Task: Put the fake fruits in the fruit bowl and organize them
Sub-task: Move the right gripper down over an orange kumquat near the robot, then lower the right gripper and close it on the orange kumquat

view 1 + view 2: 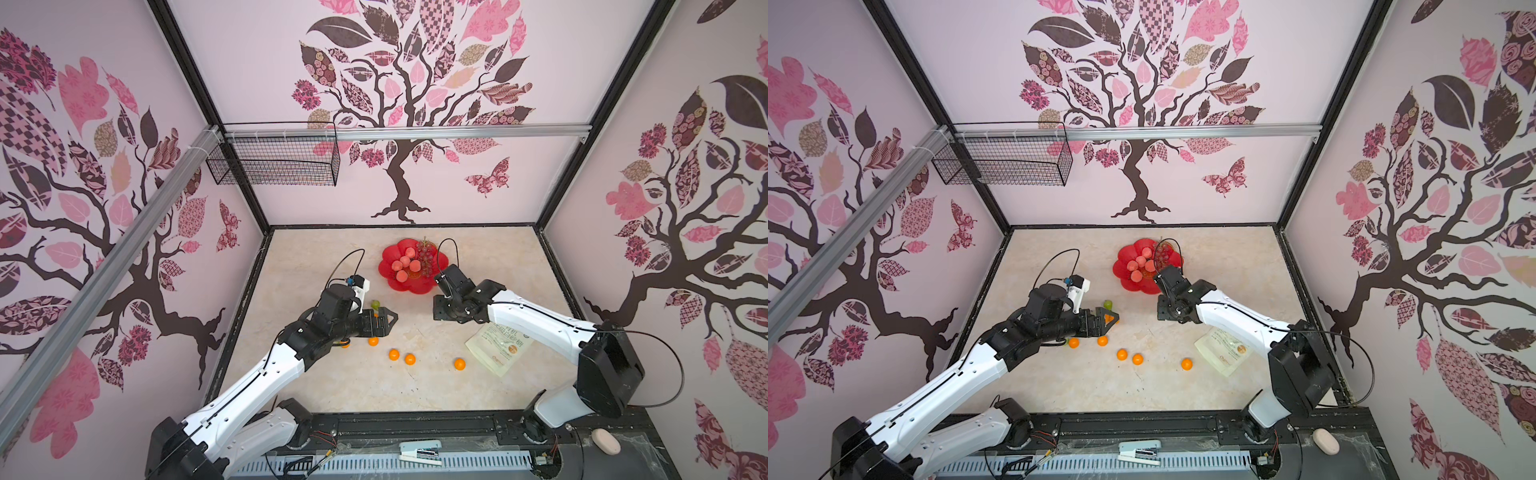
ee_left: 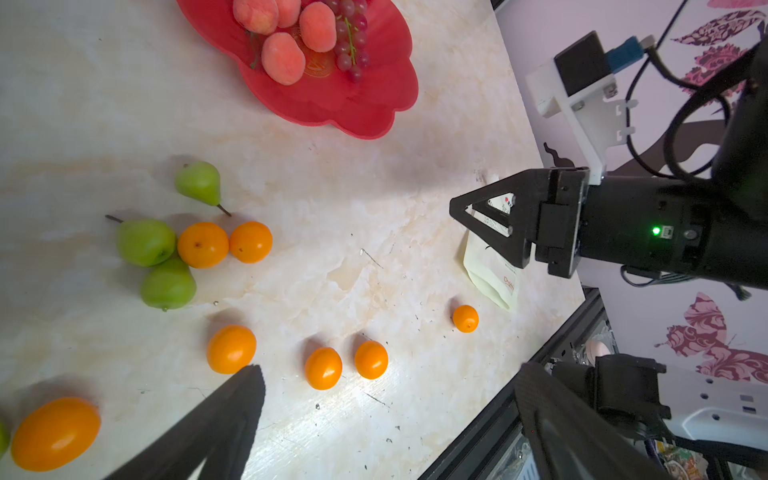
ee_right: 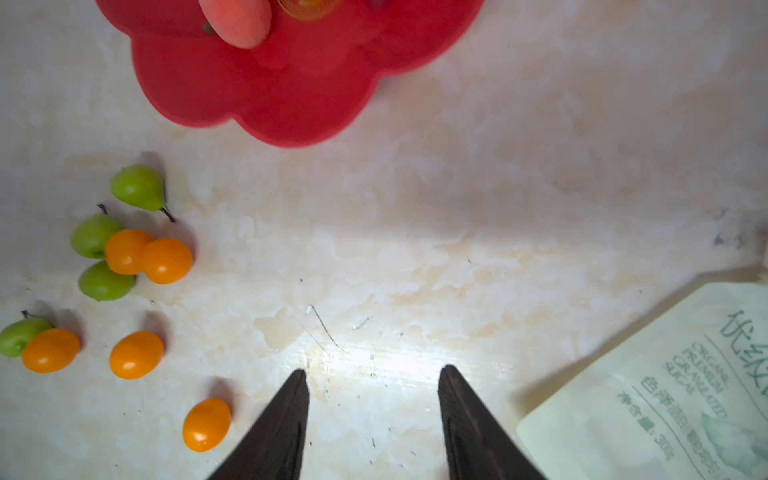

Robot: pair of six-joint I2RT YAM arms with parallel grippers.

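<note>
Overhead, the fruit bowl [image 1: 409,287] holds peaches [image 1: 397,264] and grapes [image 1: 424,259]; oranges [image 1: 394,354] lie loose nearby. Left wrist: left gripper [image 2: 390,370] gapes empty; straddle the nearest orange [image 2: 231,349] squarely before closing. Right wrist: right gripper [image 3: 372,374] is spread, empty.

Marble table [image 1: 332,386] bears bowl [image 1: 399,284], oranges [image 1: 394,354], pears [image 2: 145,243], pouch [image 1: 498,349].

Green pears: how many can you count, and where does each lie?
4 pears, all on the table: one alone nearest the fruit bowl, two against a pair of oranges, one against another orange. The left arm may hide more.
</note>
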